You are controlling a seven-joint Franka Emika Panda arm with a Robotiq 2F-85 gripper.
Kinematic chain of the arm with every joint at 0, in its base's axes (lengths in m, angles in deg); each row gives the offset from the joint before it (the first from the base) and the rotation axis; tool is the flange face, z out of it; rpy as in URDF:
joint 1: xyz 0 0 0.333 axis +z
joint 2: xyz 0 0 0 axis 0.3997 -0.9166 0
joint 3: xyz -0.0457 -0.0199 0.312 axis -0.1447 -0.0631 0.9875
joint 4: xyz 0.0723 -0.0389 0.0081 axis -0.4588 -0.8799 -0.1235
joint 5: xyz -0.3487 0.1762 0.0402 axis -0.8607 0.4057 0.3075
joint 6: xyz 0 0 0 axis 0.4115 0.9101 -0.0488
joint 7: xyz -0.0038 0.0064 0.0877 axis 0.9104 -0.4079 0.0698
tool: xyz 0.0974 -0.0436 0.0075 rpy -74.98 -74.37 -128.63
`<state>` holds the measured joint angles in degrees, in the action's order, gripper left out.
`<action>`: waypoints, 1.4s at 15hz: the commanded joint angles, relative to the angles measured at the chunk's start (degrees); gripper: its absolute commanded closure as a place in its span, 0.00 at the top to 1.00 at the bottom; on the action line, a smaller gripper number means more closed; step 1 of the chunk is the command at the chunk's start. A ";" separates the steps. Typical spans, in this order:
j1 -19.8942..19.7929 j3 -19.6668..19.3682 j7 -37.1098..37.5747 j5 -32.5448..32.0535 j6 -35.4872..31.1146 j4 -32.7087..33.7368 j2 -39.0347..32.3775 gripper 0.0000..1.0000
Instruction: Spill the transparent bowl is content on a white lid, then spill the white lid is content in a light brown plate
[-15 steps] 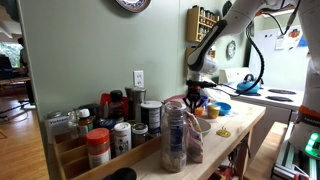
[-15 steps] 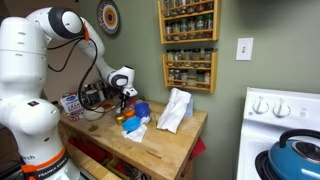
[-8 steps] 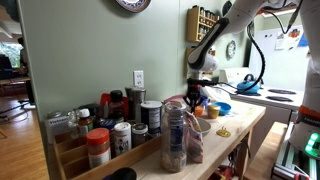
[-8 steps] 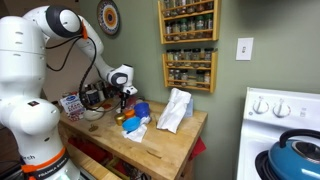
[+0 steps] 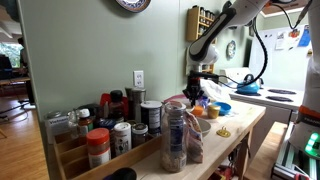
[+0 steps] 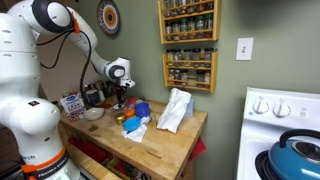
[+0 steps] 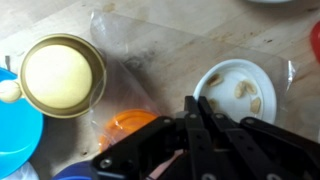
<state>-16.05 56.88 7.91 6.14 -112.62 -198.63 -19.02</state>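
Observation:
In the wrist view my gripper (image 7: 197, 103) comes in from the bottom, its two fingers nearly closed with something thin between them. A white lid (image 7: 236, 90) with several pale brown pieces on it lies on the wooden counter just beyond and right of the fingertips. A light brown plate with a darker rim sits at the left. Clear plastic (image 7: 130, 45) lies across the counter between them; I cannot pick out the transparent bowl. In both exterior views the gripper (image 5: 198, 90) (image 6: 118, 95) hangs above the counter.
A blue dish (image 7: 12, 115) and an orange object (image 7: 132, 122) lie left of the gripper. A jar rack (image 5: 100, 135) and a clear jar (image 5: 180, 135) stand in front. A white bag (image 6: 175, 110), blue items (image 6: 140, 110) and wall spice shelves (image 6: 188, 45) show too.
The arm has swung its elbow up and back, and the gripper has shifted a little towards the wall and upward. The fingers stay nearly shut.

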 commanded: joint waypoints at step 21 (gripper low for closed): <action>8.31 6.88 -0.49 -23.05 24.34 6.74 4.15 0.02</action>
<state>-9.83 62.34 5.01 -12.50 -93.52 -193.27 -15.47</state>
